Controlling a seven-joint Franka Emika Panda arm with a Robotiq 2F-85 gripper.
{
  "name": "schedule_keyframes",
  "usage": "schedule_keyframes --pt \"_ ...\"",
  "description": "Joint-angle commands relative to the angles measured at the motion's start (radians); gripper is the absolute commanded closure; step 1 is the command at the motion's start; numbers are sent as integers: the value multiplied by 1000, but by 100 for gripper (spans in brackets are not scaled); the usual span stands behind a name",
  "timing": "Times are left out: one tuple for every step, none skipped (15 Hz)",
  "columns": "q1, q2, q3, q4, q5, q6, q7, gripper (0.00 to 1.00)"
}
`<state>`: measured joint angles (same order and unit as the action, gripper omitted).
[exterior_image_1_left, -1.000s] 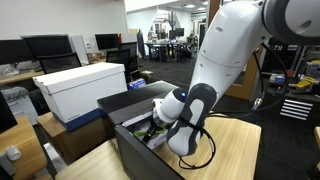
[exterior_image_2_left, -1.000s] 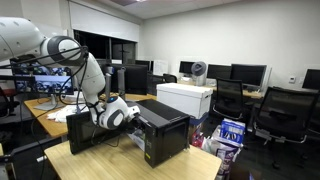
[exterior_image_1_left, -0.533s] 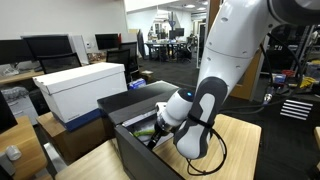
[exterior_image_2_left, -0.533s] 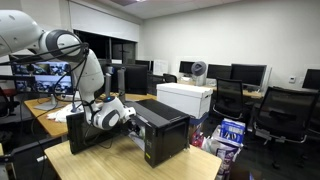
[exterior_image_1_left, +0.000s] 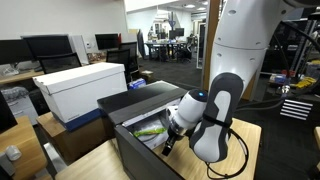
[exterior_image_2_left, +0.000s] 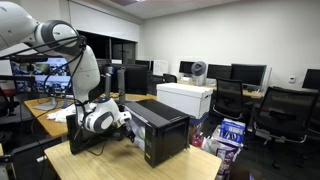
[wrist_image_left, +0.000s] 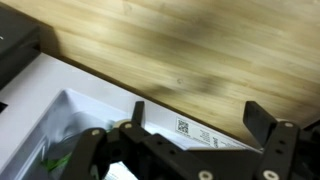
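Observation:
My gripper (wrist_image_left: 200, 120) is open and empty, its two black fingers spread wide. It hangs over the rim of an open black box (exterior_image_1_left: 135, 150) with a white inside wall that bears a barcode label (wrist_image_left: 195, 130). Green-and-white items (exterior_image_1_left: 150, 131) lie inside the box, and show at the lower left of the wrist view (wrist_image_left: 55, 160). In both exterior views the gripper (exterior_image_1_left: 168, 140) (exterior_image_2_left: 127, 124) is at the box's (exterior_image_2_left: 163, 128) side edge, over the wooden table (wrist_image_left: 180, 50).
A large white box (exterior_image_1_left: 85, 85) (exterior_image_2_left: 186, 97) stands behind the black box. Office chairs (exterior_image_2_left: 270, 115), monitors (exterior_image_1_left: 50, 47) and desks surround the wooden table (exterior_image_2_left: 110, 160). Black cables (exterior_image_1_left: 235, 165) hang round the wrist.
The gripper and wrist have drawn back out of the box's inside toward its side edge. The arm's forearm has swung outward with them.

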<state>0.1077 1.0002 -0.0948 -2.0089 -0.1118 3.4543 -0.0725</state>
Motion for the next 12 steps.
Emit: schedule_keyframes --pt "126 -46 -134 -77 47 -1 -56 0" --pt "163 -45 -175 -86 54 -1 -67 0" --pt "210 -37 -220 -84 63 -1 -79 0" --pt "253 -30 -257 -90 75 -1 -85 0" --pt "305 -20 -297 -96 90 -1 -93 0" --pt "427 21 -380 -97 128 -2 -106 0" --pt "479 47 -418 -97 144 5 -121 0" --pt "527 71 -451 -93 164 5 -127 0" --pt "608 116 -495 -93 197 5 -126 0" --pt "627 137 -497 -79 201 5 -123 0" --pt "664 162 -510 -71 211 5 -119 0" --pt "691 183 -516 -66 215 5 -115 0"
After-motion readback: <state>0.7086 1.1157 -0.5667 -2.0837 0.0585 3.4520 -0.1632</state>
